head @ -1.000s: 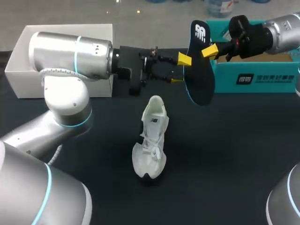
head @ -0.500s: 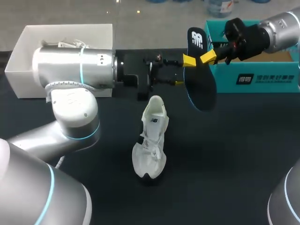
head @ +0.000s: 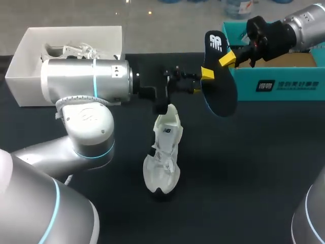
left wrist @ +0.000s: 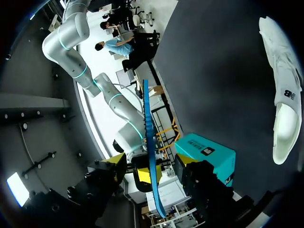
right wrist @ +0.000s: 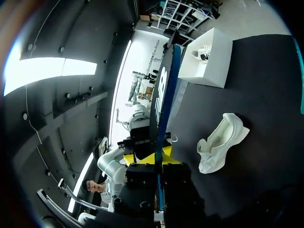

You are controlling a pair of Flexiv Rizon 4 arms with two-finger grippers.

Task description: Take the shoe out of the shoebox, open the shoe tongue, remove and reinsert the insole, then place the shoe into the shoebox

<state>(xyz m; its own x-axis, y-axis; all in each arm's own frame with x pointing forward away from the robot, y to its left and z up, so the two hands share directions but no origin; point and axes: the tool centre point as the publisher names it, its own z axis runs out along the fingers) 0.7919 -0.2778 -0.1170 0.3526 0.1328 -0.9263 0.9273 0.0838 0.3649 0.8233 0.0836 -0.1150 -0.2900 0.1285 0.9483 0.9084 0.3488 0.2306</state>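
Right gripper (head: 223, 58) clenches the insole (head: 219, 89), held upright, long axis 12-to-6. Left gripper (head: 201, 82), released, straddles its edge from 9 o'clock. The shoe (head: 163, 152) lies below at 7 o'clock.

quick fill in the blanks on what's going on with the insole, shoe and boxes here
1. The right gripper holds the insole in the air, ____ of the shoe.
2. The left gripper is ____, with the insole between its fingers.
3. The shoe standing on the table is ____ in colour.
4. The shoebox behind the insole is ____ in colour.

Missing words: out; open; white; teal
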